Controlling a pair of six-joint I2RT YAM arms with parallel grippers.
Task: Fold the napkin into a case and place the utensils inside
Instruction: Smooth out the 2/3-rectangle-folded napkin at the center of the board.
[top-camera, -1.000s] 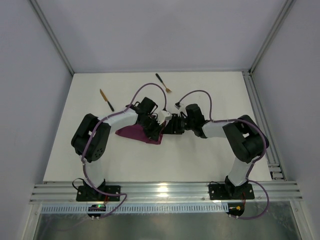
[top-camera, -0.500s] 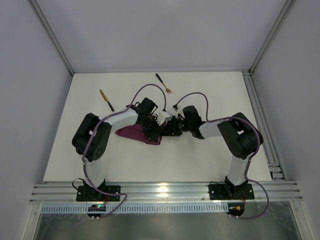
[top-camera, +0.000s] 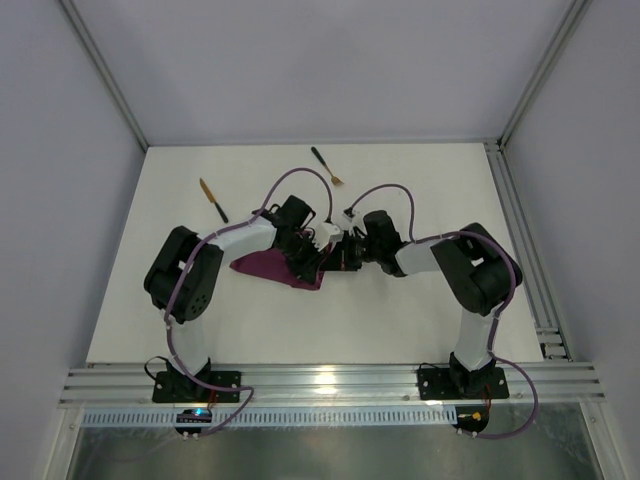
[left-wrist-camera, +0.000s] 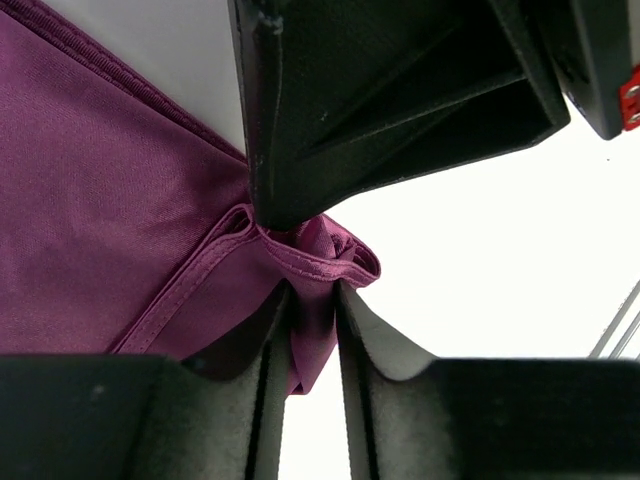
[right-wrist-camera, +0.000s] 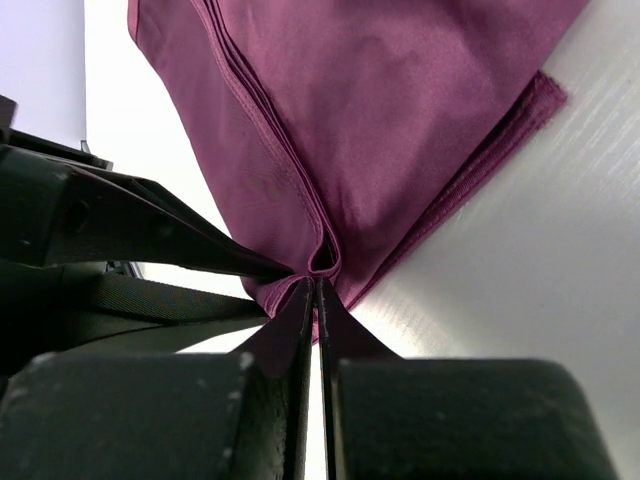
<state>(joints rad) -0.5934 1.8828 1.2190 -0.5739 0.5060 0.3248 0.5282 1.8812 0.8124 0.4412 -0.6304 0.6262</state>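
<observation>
Okay, we see the napkin (top-camera: 262, 267) lying folded on the table (top-camera: 400, 320), near centre. The left gripper (left-wrist-camera: 310, 300) clamps a bunched corner fold. The right gripper (right-wrist-camera: 315, 292) is clenched tight, apparently nipping that same corner. Beyond lie 2 loose pieces: knife (top-camera: 213, 200) left, fork (top-camera: 326, 166) farthest.

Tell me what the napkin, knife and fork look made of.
The napkin looks like woven fabric, matte magenta, with stitched hems and soft folds. The knife and fork have gold-coloured heads, probably metal, on thin black handles; they are too small overhead to tell the handle material or finish.
</observation>
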